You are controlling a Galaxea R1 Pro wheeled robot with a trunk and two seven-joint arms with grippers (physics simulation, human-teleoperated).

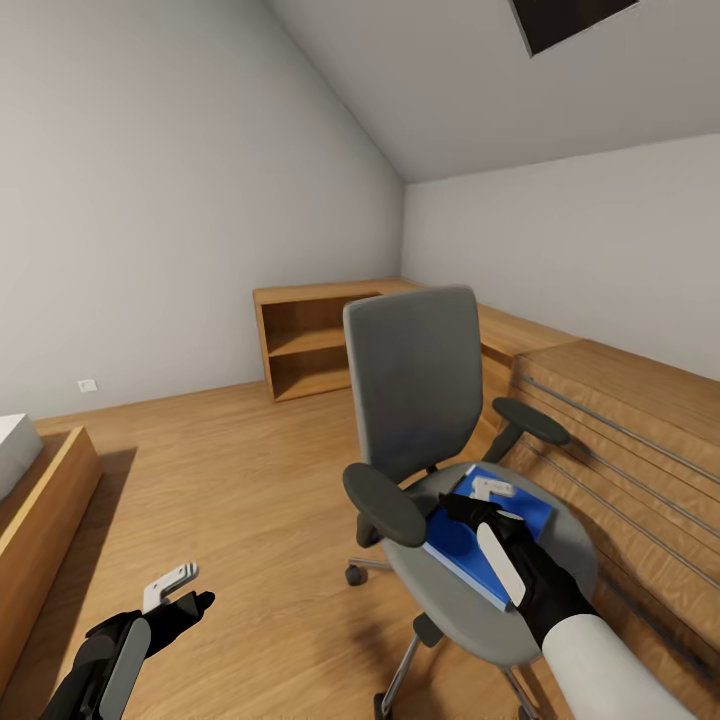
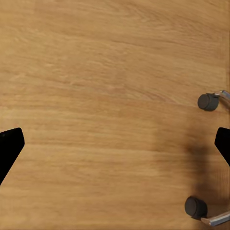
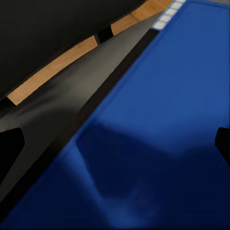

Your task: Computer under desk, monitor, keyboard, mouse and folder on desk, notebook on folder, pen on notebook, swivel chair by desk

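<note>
1. Nearest the head camera, the right gripper (image 1: 478, 503) hung over the swivel chair (image 1: 420, 400), its black fingers just above the folder (image 1: 470, 545).
2. Its jaws stood apart with nothing between them; the right wrist view showed the two fingertips (image 3: 9, 148) at opposite edges, spread wide over the folder's (image 3: 158, 143) blue cover. Whether they touched the cover I could not tell.
3. That folder lay flat on the grey seat, between the two black armrests (image 1: 385, 503).
4. Low on the robot's left, the left gripper (image 1: 185, 595) was released too, holding nothing, above the wooden floor (image 1: 230, 480).
5. From the left wrist, two black casters (image 2: 207, 101) of the chair's chrome base showed on the floor (image 2: 96, 96).
6. Behind the chair stood a low wooden shelf unit (image 1: 310, 345) against the wall.
</note>
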